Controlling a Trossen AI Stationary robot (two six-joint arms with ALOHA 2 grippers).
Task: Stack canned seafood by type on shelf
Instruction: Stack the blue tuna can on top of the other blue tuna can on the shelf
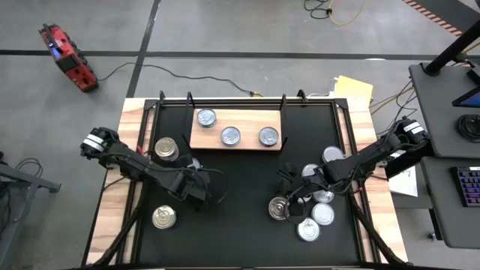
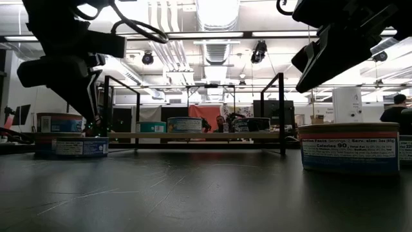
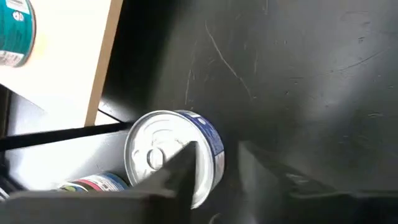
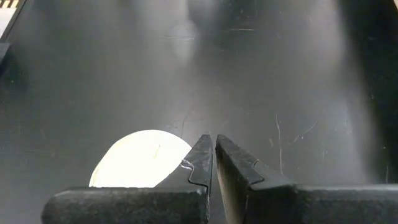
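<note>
The shelf (image 1: pixel 247 120) is a light wooden board at the table's far middle, with three silver-topped cans (image 1: pixel 230 136) standing on it. My left gripper (image 3: pixel 214 152) hangs slanted down over a silver-topped, blue-labelled can (image 3: pixel 163 155) just in front of the shelf's left end. Its fingers are narrowly open: one is in front of the can's top and the other is beside its wall. My right gripper (image 4: pixel 213 140) is shut and empty, raised above a bright-topped can (image 4: pixel 140 163) among several cans (image 1: pixel 319 214) at the near right. My left gripper comes at the can slanting down, and the can's blue-labelled edge (image 3: pixel 211 146) shows in the gap between the fingers. One finger (image 3: pixel 183 171) covers part of the silver top. I cannot tell whether either finger touches the can.
A gold-topped can (image 1: pixel 166 148) stands left of the shelf and another (image 1: pixel 164 217) at the near left. A black wire frame (image 1: pixel 172 101) stands around the shelf. The black tabletop between the two arms is bare.
</note>
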